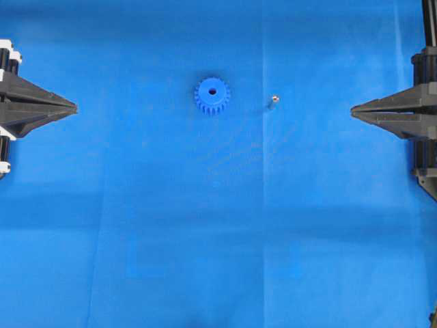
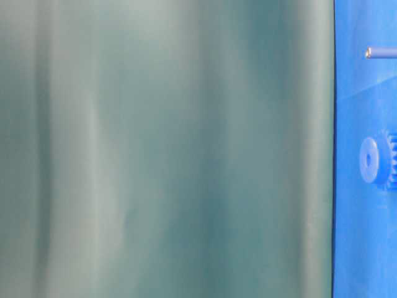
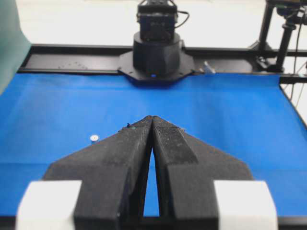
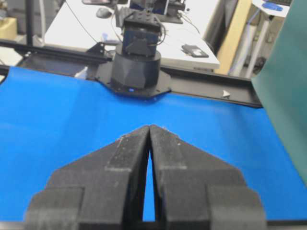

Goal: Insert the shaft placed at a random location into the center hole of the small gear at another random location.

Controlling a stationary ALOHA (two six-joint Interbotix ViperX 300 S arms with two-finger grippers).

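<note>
The small gear (image 1: 212, 96), bright blue and toothed, lies flat on the blue cloth up and left of centre in the overhead view. Its center hole (image 1: 212, 91) faces up and is empty. The shaft (image 1: 274, 99) stands as a tiny silvery dot to the gear's right, apart from it. My left gripper (image 1: 74, 107) is shut and empty at the left edge. My right gripper (image 1: 354, 110) is shut and empty at the right edge. The table-level view shows the gear (image 2: 375, 159) and shaft (image 2: 379, 53). The left wrist view shows the shaft (image 3: 94, 138) left of my shut fingers (image 3: 139, 139); the gear is hidden.
A green curtain (image 2: 167, 149) fills most of the table-level view and shows at the right of the right wrist view (image 4: 283, 96). Each wrist view faces the other arm's black base (image 3: 156, 52) (image 4: 136, 62) across the blue cloth (image 1: 218, 225).
</note>
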